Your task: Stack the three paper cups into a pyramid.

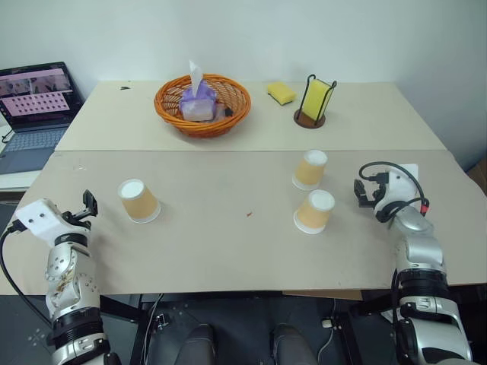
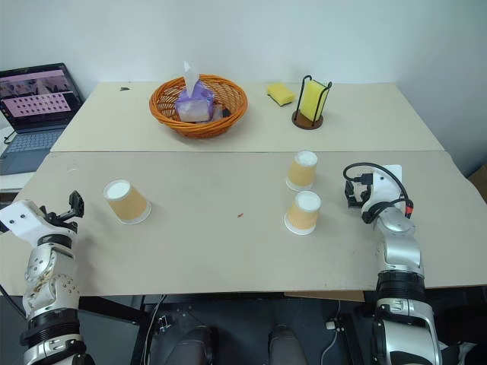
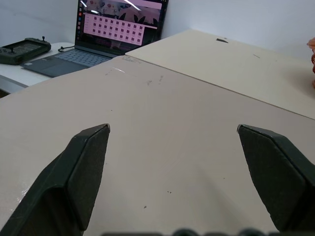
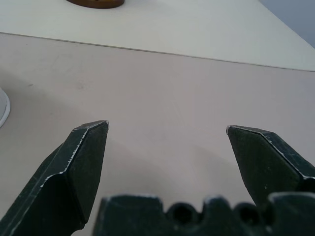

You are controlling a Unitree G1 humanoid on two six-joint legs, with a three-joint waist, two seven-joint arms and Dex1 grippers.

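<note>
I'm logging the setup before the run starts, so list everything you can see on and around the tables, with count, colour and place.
paper cups: three, tan-orange with white bases, all upside down on the near table; one alone on the robot's left, two close together on its right, one farther, one nearer
basket: one, orange wicker, far table, holding a purple tissue pack
sponges: two, yellow; one lying flat on the far table, one upright in a black wire holder
laptop: one, open, side desk at far left
controller: one, dark, beside the laptop
left gripper: jaws open, over bare table
right gripper: jaws open, right of the cup pair
</note>
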